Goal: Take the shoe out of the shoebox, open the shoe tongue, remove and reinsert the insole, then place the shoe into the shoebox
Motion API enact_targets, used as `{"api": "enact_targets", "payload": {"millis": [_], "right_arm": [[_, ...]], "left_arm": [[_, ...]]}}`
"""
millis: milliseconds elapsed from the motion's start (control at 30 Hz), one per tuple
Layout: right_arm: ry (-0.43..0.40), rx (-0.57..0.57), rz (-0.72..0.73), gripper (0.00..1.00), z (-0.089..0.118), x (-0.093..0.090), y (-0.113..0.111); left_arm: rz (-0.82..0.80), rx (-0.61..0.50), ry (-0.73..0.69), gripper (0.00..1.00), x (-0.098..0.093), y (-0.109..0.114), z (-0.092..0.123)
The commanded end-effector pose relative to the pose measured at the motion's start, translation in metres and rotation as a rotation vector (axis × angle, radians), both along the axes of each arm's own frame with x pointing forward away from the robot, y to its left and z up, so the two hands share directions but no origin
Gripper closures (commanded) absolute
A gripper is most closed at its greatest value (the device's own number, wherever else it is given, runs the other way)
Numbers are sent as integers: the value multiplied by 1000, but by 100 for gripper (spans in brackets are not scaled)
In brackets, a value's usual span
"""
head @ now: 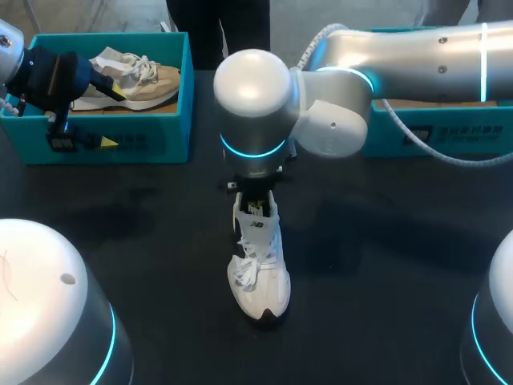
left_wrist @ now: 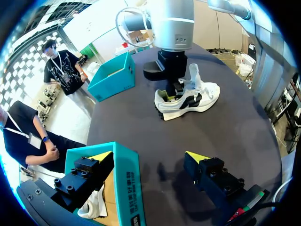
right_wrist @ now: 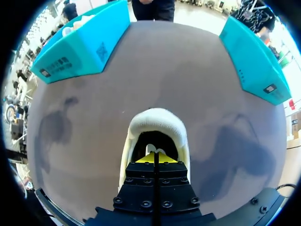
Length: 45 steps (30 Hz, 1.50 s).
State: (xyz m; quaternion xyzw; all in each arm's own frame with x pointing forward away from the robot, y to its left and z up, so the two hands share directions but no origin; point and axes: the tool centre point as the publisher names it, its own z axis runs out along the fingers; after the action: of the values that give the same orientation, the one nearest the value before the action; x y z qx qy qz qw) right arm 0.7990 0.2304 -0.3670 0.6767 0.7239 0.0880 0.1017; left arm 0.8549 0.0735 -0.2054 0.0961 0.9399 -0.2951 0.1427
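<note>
Counter (head: 385, 241) dark and bare-looking, white shoe (head: 260, 273) centre; right jaws clenched inside its collar, left jaws released (in the air above the teal shoebox (head: 144, 140)).

The shoe (head: 258, 265) stands at the middle of the table (head: 385, 265), toe toward the robot. The right gripper (right_wrist: 155, 158) reaches down into its opening. Behind and to the left sits a shoebox (head: 152, 136) with a second shoe (head: 140, 80) inside. The left gripper (left_wrist: 149, 156) is in the air above that box. Another shoebox (head: 481, 120) sits behind and to the right.
</note>
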Motion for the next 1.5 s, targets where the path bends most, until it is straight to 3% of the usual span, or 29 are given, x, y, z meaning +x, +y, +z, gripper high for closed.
{"api": "enact_targets", "payload": {"millis": [33,300,800,1233,1367,1500], "right_arm": [[-33,-13,-6,100,3,-2,1],[-80,-57,7,100,-16,11,2],[-12,-38,24,100,-41,7,5],[72,-50,35,100,-38,-14,2],[64,-34,5,100,-26,-16,1],[107,-29,-14,100,-10,-16,4]], "left_arm": [[0,3,0,0,-1,0,1],[0,3,0,0,-1,0,1],[0,3,0,0,-1,0,1],[0,3,0,0,-1,0,1],[0,3,0,0,-1,0,1],[0,3,0,0,-1,0,1]]}}
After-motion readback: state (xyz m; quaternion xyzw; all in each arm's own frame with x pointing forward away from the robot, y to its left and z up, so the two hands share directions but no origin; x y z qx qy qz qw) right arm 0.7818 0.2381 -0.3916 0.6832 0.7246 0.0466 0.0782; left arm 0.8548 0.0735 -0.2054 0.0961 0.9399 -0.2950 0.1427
